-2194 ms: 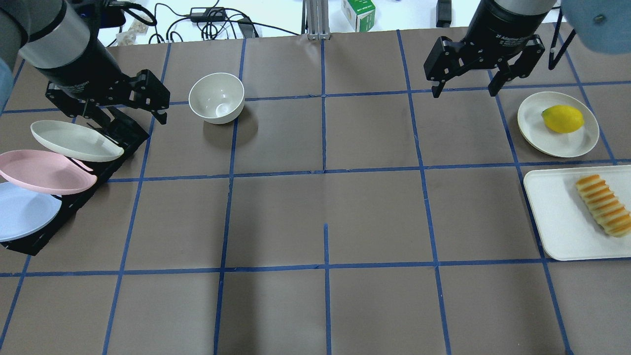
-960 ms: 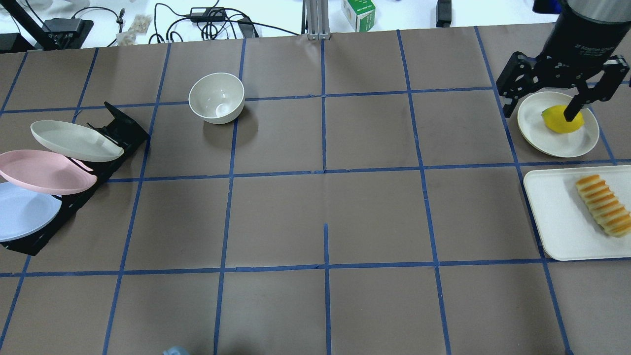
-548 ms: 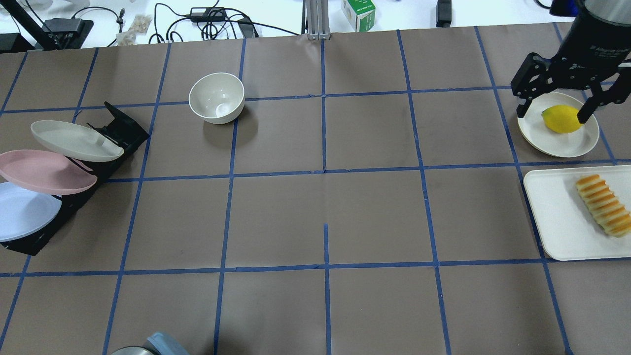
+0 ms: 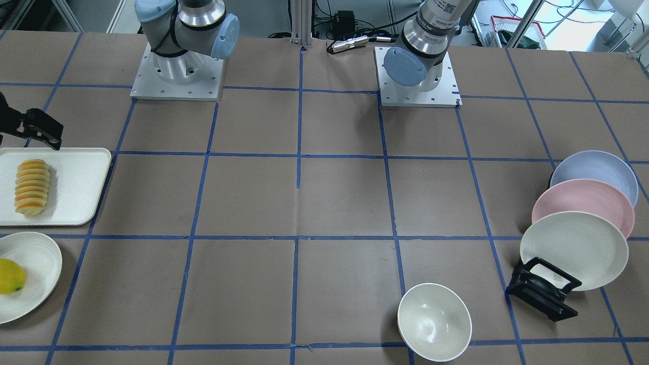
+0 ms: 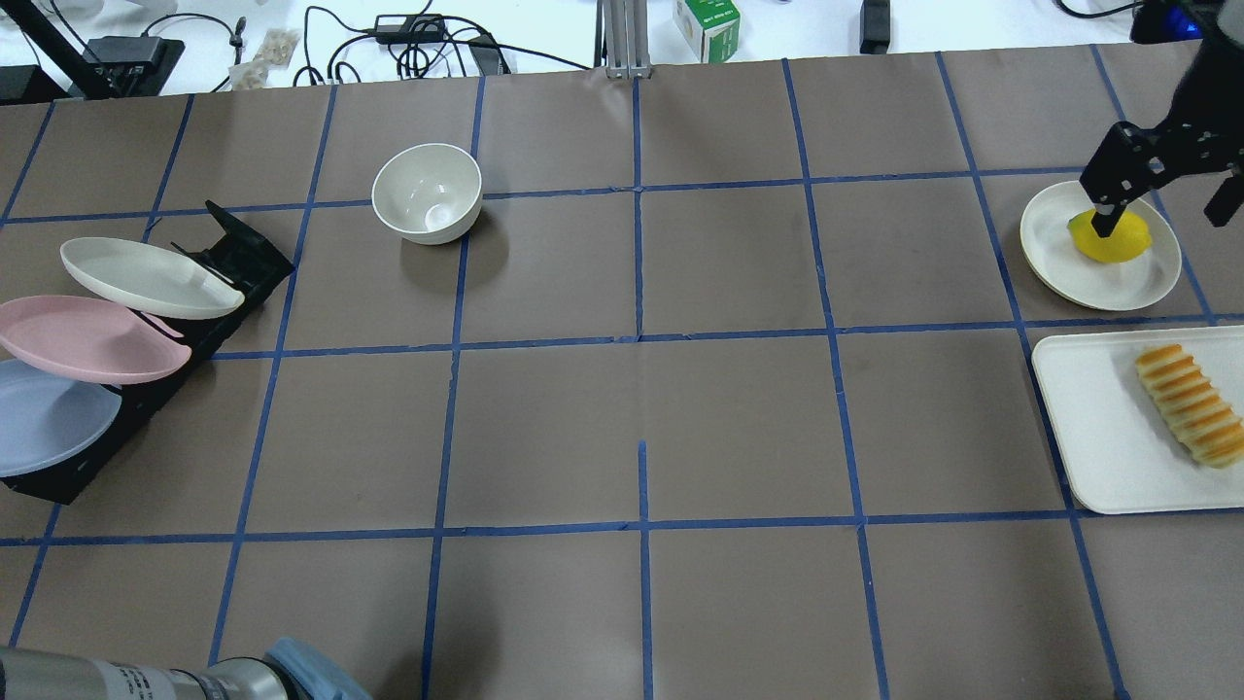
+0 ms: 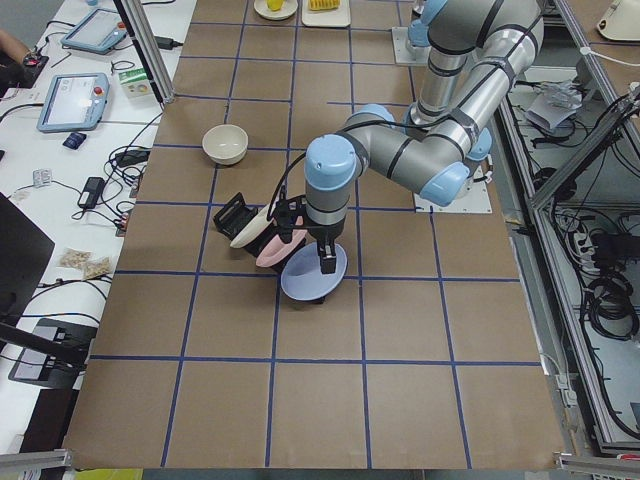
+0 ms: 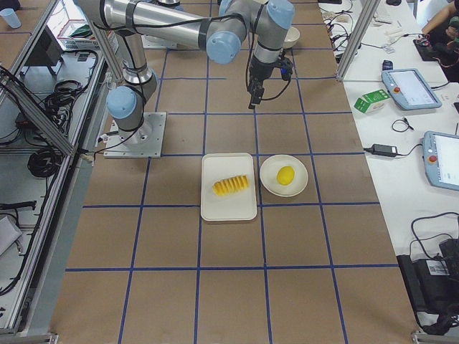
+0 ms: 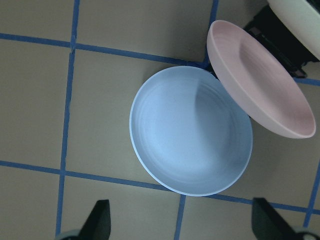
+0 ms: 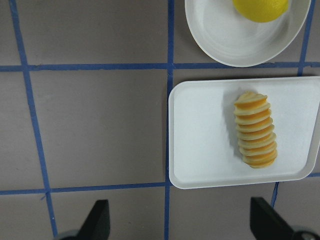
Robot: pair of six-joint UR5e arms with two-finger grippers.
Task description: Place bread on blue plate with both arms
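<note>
Brown gridded tabletop (image 4: 334, 203) from the front: I see the bread (image 4: 33, 187) on a white tray (image 4: 76, 187), well apart from the blue plate (image 4: 593, 170) at the far end. Left wrist view: the left gripper (image 8: 182, 222) is spread wide and empty, near that plate. Right wrist view: the right gripper (image 9: 182, 222) is equally wide and empty, apart from the tray.

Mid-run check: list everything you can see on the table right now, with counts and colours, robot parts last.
bread: 1, yellow-orange, on the white tray
white tray: 1, white, robot's right table end
lemon: 1, yellow, on the small white plate
small white plate: 1, white, beyond the tray
bowl: 1, cream, far half, left of centre
black rack: 1, black, robot's left end
blue plate: 1, pale blue, rack, nearest robot
pink plate: 1, pink, rack, middle
cream plate: 1, cream, rack, farthest
left gripper: 1, black, open above blue plate
right gripper: 1, black, open, right end
</note>
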